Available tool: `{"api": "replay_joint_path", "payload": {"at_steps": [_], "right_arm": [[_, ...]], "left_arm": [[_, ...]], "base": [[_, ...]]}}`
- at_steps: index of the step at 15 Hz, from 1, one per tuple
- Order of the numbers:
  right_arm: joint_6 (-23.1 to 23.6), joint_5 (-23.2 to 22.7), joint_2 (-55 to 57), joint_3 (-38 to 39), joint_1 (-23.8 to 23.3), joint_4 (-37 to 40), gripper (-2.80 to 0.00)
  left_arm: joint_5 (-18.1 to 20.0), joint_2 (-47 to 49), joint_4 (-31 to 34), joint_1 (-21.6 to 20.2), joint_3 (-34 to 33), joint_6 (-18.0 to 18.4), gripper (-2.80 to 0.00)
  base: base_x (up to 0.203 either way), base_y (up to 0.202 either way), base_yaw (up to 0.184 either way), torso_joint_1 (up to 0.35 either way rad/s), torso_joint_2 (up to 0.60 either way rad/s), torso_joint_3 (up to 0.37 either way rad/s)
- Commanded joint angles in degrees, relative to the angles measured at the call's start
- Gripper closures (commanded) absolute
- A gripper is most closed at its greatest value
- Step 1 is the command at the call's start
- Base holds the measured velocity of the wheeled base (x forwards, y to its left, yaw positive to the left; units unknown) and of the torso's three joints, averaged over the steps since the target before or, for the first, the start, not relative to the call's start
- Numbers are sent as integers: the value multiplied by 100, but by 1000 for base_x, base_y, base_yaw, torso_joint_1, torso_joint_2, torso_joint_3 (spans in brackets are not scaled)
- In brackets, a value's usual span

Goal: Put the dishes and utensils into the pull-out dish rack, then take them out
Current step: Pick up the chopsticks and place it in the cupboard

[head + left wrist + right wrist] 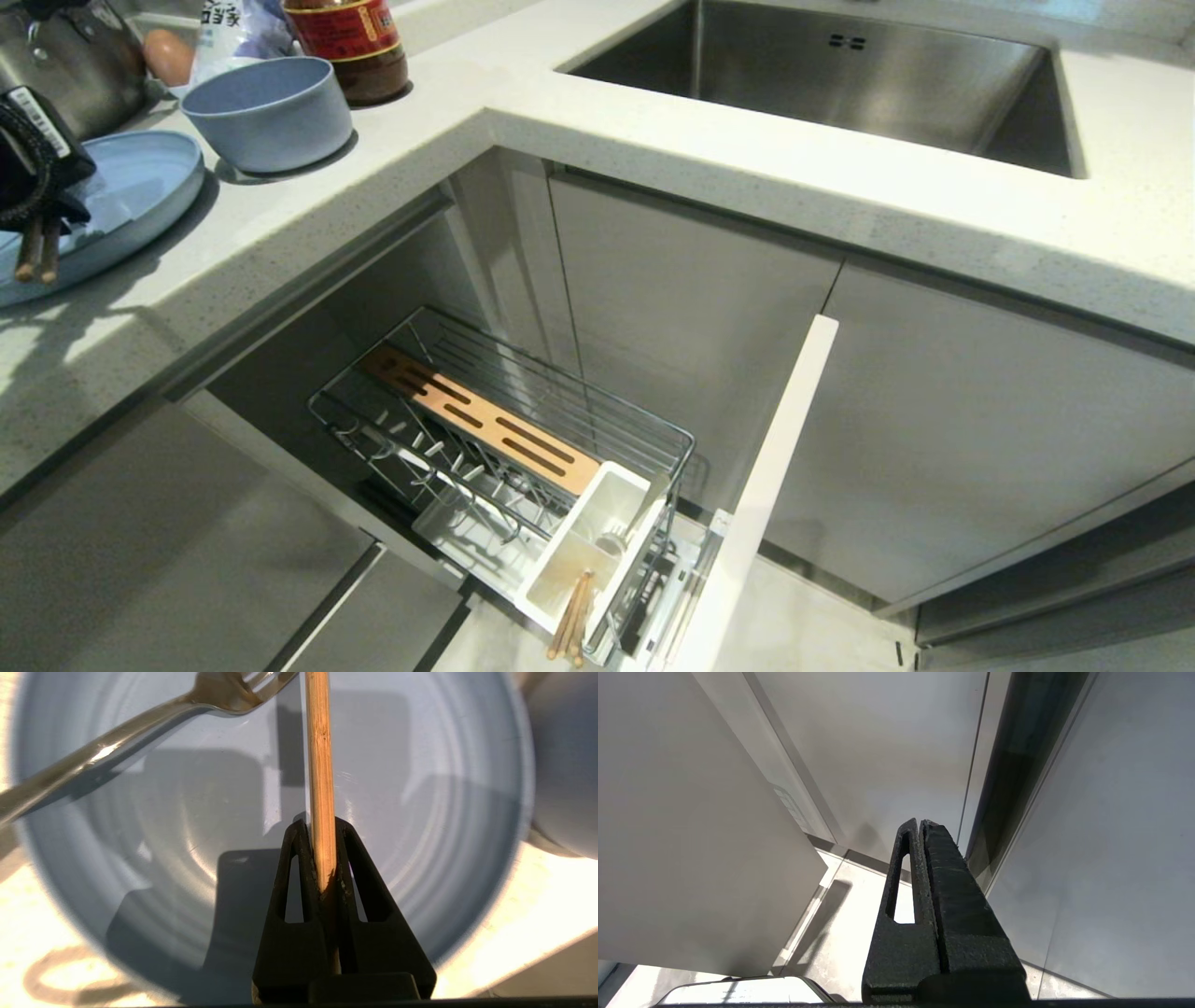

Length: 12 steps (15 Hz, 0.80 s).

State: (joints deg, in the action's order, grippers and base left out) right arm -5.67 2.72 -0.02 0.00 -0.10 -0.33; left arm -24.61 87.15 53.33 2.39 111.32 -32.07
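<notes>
Left gripper (322, 858) fingers pinch light wooden chopsticks (320, 765) over pale blue round plate (140, 187), far left of head frame; sticks run along the fingers. Chrome wire dish rack (504, 439) lower centre. Right gripper (920, 830) fingers closed, empty.

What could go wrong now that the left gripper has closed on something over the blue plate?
1. The left gripper pinches the chopsticks near one end, so they could swing or slip out when lifted.
2. The fork lies on the plate with its tines right beside the chopsticks; lifting might nudge it.
3. The white cup in the rack already holds wooden sticks and a spoon, so dropping more in could snag.
</notes>
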Motion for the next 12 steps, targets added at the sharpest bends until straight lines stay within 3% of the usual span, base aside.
{"api": "replay_joint_path", "payload": {"at_steps": [1, 4, 8, 10, 12], "right_arm": [[-4, 1, -24, 0, 1, -2, 0], [-4, 1, -24, 0, -3, -2, 0], [-4, 1, -24, 0, 1, -2, 0], [-4, 1, -24, 0, 1, -2, 0], [-4, 1, -24, 0, 1, -2, 0]], "left_arm": [[-17, -224, 2, 15, 10, -17, 0], [-8, -568, -36, 121, 20, -9, 0], [24, -1024, -34, 670, 21, -47, 0], [28, -1216, -21, 1307, 20, -180, 0], [49, -1433, 37, 2211, -5, -378, 0]], "base": [[0, 0, 0, 0, 0, 0], [0, 0, 0, 0, 0, 0], [0, 0, 0, 0, 0, 0], [0, 0, 0, 0, 0, 0], [0, 0, 0, 0, 0, 0]]}}
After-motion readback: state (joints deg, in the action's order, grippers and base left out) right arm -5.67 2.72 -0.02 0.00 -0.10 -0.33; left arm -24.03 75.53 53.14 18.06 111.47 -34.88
